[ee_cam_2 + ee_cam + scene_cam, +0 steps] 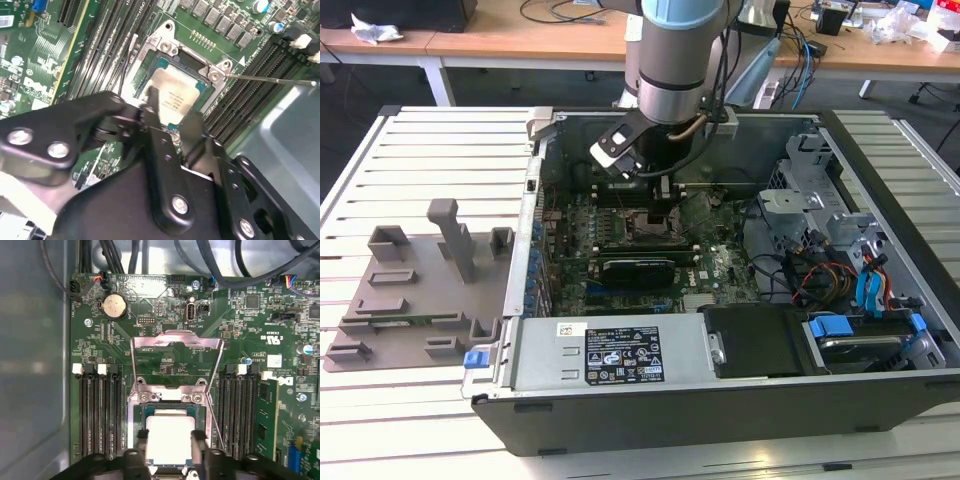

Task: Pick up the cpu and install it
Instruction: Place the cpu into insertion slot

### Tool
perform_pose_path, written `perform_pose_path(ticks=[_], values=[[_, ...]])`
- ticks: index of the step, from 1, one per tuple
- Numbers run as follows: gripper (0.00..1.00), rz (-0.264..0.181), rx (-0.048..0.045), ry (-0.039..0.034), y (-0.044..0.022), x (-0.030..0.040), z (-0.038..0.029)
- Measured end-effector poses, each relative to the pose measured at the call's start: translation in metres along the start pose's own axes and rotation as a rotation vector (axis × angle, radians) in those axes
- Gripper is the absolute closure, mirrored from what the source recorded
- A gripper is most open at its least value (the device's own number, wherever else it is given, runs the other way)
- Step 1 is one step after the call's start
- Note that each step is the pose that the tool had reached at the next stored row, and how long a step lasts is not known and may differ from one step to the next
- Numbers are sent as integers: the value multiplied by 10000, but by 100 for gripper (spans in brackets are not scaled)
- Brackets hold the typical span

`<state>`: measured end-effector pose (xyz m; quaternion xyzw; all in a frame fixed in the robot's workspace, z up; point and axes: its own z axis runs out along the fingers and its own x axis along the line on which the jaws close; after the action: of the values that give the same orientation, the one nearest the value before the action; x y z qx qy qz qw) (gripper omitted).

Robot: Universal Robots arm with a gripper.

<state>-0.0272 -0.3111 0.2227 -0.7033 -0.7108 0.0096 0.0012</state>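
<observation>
— Where is the cpu?
— In both wrist views the cpu (170, 435) (175, 90) lies flat, silver top up, inside the open socket (172, 399) of the motherboard (240, 325). I cannot tell whether it is fully seated or a hair above the contacts.
— And the gripper?
— The gripper (170, 442) is about half open and closing. Its two black fingers (142, 440) are around the cpu, one on each side, but it does not hold the chip yet.
— The socket's cover?
— The load plate (176, 334) is swung up and open, a bare metal frame standing beyond the chip. Black memory slots (100, 410) run along both flanks of the socket. A coin cell (114, 306) sits farther out on the board.
— What does the exterior view give?
— The arm (678, 70) reaches down into the open computer case (720, 410), which lies on its side on a white slatted table (450, 150). Take the gripper as the dial's centre there. The black graphics card (640, 268) lies at 6 o'clock, just beside it. The power supply (610, 352) with its label is farther out, between 6 and 7. The drive cage (820, 210) is at 3 o'clock. A grey fixture (410, 290) rests on the table outside the case at about 8 o'clock, well apart.
</observation>
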Motion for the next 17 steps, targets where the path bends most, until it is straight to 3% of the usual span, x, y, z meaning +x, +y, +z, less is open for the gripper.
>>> perform_pose_path(ticks=[1,3,5,7,17], values=[[66,0,1,-11,-1,2,-43],[72,1,0,-14,-1,2,-69],[89,1,0,-15,-2,2,-115],[89,1,-1,-15,-3,1,-177],[89,1,-1,-15,-5,0,-345]])
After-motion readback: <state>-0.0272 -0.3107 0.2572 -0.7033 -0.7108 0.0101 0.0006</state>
